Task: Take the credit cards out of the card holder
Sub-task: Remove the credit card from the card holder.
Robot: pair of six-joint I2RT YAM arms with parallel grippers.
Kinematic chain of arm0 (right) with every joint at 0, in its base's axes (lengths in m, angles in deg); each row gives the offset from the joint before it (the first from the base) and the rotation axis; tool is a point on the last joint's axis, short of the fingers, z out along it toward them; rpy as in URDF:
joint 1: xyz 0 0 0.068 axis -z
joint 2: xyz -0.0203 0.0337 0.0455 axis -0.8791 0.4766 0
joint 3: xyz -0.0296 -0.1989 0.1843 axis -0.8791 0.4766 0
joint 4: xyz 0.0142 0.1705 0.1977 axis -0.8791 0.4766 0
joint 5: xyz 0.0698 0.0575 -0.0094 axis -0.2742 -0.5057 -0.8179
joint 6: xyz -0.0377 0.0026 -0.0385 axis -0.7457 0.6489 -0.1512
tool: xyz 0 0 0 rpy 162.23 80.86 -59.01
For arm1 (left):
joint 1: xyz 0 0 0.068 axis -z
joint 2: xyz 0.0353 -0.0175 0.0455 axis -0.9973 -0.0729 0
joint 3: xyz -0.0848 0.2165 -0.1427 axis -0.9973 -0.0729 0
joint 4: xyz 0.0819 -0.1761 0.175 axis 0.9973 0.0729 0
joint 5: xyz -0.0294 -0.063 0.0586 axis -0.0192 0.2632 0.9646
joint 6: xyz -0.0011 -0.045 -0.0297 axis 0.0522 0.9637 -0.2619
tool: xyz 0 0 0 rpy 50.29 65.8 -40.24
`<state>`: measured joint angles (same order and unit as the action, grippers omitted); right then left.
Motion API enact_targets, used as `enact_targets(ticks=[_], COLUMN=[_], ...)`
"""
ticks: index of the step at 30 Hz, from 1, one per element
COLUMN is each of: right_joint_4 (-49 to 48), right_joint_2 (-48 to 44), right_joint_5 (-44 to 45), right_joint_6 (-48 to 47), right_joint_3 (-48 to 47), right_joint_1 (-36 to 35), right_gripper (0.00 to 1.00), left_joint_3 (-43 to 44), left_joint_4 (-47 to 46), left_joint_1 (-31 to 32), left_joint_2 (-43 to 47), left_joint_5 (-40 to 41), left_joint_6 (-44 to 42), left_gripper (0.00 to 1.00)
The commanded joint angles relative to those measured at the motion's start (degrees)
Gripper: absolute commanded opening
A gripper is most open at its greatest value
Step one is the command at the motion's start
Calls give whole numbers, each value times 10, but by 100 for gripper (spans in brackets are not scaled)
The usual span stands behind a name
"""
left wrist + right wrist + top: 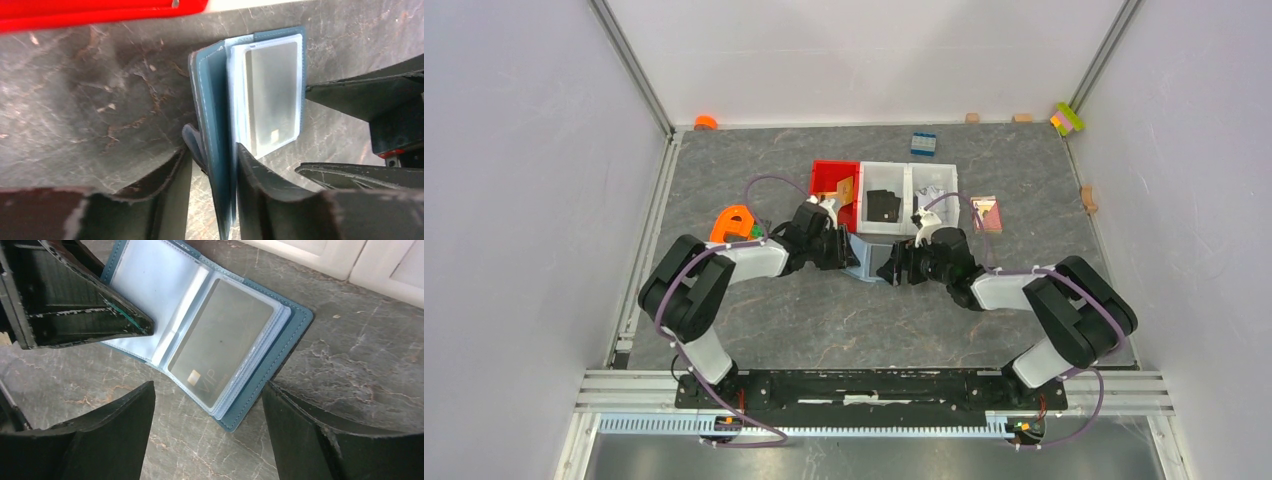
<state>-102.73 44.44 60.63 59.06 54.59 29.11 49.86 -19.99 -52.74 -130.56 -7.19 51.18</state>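
Top view: three bins in row, far half of table. Red bin (822, 178) holds two tan cards (845, 189); two white bins (886, 167), one with dark item. Card holder (866, 264) lies open just before them, between left gripper (842, 248) and right gripper (892, 268), both arms bent inward.
Left wrist: holder's cover upright between jaws; clamped or not, unclear.
Right wrist: one silvery card (220, 340) in clear sleeve; jaws wide apart astride holder.

- The card holder (271, 357) is showing a matt, leather-like cover with stitched edges; its inner sleeves are reflecting light as clear glossy plastic.
- The credit card (220, 340) is showing a smooth, silvery satin face.
- The table (360, 370) is presenting a marbled, stone-like surface.
- The red bin (100, 12) is gleaming as glossy plastic.
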Motion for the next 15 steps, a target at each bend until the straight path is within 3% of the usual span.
enact_targets(ticks=[1,9,15], right_joint_4=[-4,24,34], right_joint_2=[2,-47,-124], right_joint_5=[-40,8,61], right_joint_6=[20,6,-17], right_joint_3=[-1,8,33], right_joint_1=[-3,-2,-3], right_gripper=[82,83,84], left_joint_3=[-7,-27,-77], left_joint_4=[-26,-49,-119], left_joint_1=[2,2,2], left_joint_2=[-6,30,110], left_joint_5=[-68,-76,-106], left_joint_6=[-3,3,22], left_gripper=[34,3,2])
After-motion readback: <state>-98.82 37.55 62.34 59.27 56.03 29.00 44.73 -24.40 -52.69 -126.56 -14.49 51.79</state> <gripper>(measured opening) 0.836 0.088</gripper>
